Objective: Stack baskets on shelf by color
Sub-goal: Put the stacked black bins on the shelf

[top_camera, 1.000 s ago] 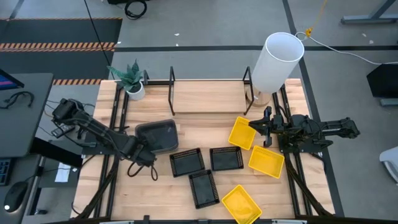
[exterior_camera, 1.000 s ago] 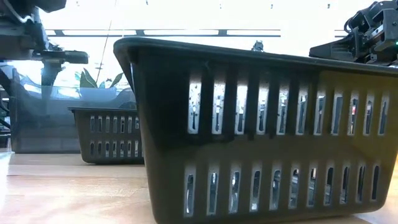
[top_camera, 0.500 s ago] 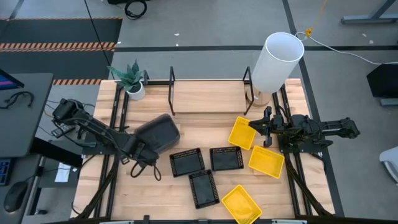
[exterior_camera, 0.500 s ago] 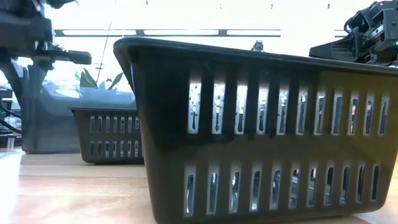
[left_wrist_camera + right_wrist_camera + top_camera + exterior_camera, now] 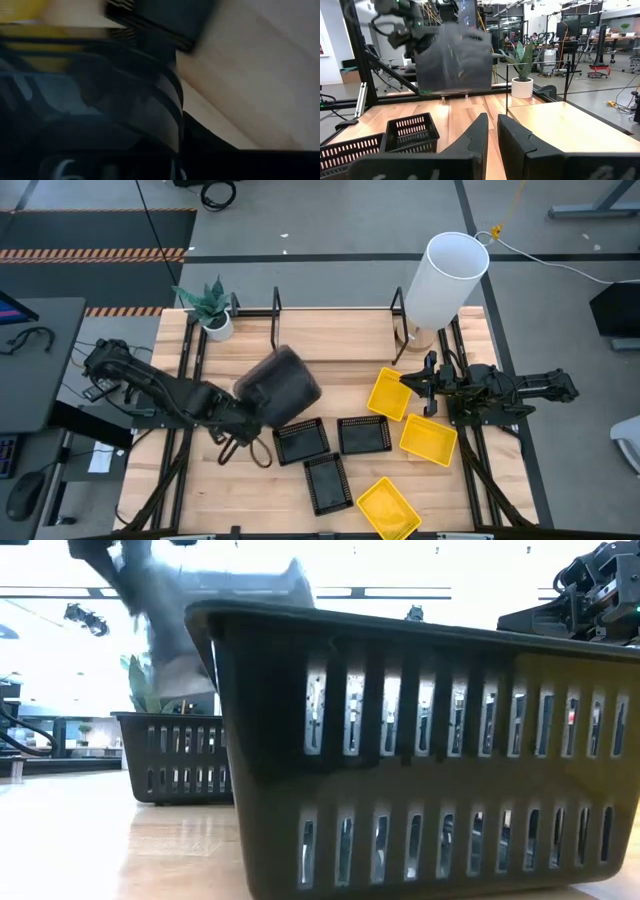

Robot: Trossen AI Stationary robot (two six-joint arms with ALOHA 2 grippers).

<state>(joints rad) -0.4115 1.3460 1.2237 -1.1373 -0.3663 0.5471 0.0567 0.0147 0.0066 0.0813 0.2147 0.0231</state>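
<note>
My left gripper [image 5: 246, 412] is shut on a dark grey basket [image 5: 283, 385], raised above the table's left middle; the right wrist view also shows this basket [image 5: 455, 57]. Whether one basket or several nested hang there, I cannot tell. Three black mesh baskets [image 5: 300, 441] [image 5: 363, 435] [image 5: 327, 481] and three yellow baskets [image 5: 388, 393] [image 5: 428, 438] [image 5: 387, 507] lie flat on the table. The black wire shelf [image 5: 277, 330] stands along the far edge. My right gripper [image 5: 492, 127] waits at the right above a yellow basket, its fingers a narrow gap apart around nothing. My left gripper holds the grey basket by its edge [image 5: 255, 408] on the side toward the table's near-left corner. The gripper itself covers the exact place of contact. The basket is lifted clear of the table and tipped steeply, its body stretching away toward the far right.
A tall white cylinder [image 5: 445, 278] stands at the far right by the shelf's end, and a potted plant [image 5: 213, 310] at the far left. In the low view one black mesh basket [image 5: 420, 740] fills the foreground, another [image 5: 175, 755] behind it. Bare wood lies before the shelf.
My left gripper has risen and gone toward the table's right edge with the grey basket. The basket lay flat on the table a second ago. It first tipped up on one side and now hangs steeply tilted, clear of the wood.
</note>
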